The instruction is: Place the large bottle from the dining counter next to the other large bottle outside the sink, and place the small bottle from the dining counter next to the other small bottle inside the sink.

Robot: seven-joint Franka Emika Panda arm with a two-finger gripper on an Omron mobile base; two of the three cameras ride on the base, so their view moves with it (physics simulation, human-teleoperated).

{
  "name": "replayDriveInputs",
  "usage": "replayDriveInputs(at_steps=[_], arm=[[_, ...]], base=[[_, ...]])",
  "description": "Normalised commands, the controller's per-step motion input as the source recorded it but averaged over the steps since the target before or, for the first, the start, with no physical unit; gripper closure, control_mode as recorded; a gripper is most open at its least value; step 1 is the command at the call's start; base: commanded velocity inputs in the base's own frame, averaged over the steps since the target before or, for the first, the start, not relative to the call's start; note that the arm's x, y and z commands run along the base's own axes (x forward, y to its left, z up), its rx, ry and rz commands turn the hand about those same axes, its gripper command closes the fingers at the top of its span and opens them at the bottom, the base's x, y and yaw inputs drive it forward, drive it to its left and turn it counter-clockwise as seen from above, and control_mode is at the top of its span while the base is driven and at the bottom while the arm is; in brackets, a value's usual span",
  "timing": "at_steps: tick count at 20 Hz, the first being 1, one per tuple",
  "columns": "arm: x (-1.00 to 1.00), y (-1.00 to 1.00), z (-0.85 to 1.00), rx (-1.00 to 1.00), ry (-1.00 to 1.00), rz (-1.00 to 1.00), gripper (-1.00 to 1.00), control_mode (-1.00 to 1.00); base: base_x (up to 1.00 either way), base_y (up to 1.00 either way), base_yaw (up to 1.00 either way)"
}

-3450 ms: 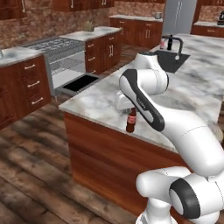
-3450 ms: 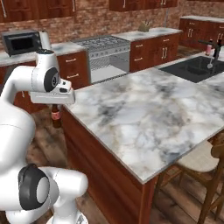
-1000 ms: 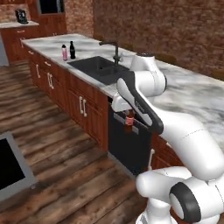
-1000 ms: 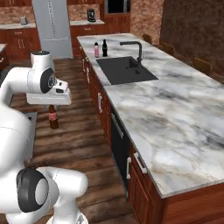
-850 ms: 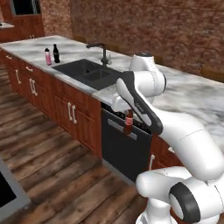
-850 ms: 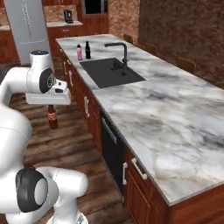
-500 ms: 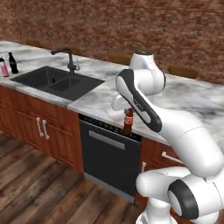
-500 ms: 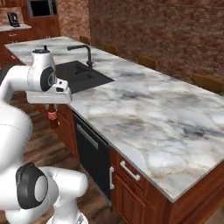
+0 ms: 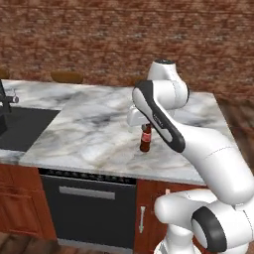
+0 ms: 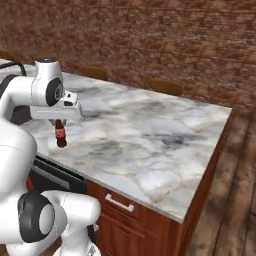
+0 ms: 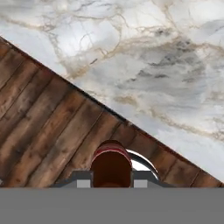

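Observation:
My gripper [image 9: 145, 127] is shut on the neck of the small bottle [image 9: 145, 140], a tiny red-brown one that hangs upright. The right base view shows the same grip [image 10: 60, 122] and bottle [image 10: 60, 135] near the front edge of the marbled dining counter [image 10: 150, 130]. In the hand view the bottle sits between my fingertips [image 11: 83, 179], over floor planks, with the counter edge running diagonally beyond. The black sink [image 9: 22, 126] lies at the far left, well away from the bottle. Both large bottles and the other small bottle are out of view.
A dark dishwasher front [image 9: 88, 208] sits under the counter below the bottle. Stool tops [image 9: 67, 77] [image 10: 167, 86] stand behind the counter against a brick wall. A wooden drawer with a metal handle [image 10: 119, 202] faces me on the right.
The base has driven and turned, so the whole scene has slid left: the sink now sits at the left edge. The bottle stays in my shut gripper.

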Motion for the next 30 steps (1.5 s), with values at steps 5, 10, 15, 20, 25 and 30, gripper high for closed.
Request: replayDriveInputs(at_steps=[5,10,15,20,25,30], arm=[[0.00,0.00,0.00,0.00,0.00,0.00,1.00,1.00],[0.00,0.00,0.00,0.00,0.00,0.00,1.00,1.00],[0.00,0.00,0.00,0.00,0.00,0.00,1.00,1.00],[0.00,0.00,0.00,0.00,0.00,0.00,1.00,1.00],[0.00,0.00,0.00,0.00,0.00,0.00,1.00,1.00],[0.00,0.00,0.00,0.00,0.00,0.00,1.00,1.00]], base=[[0.99,0.67,-0.46],[0.70,0.96,-0.36],[-0.07,1.00,-0.22],[-0.42,1.00,-0.16],[-0.24,1.00,-0.14],[-0.04,1.00,-0.13]])
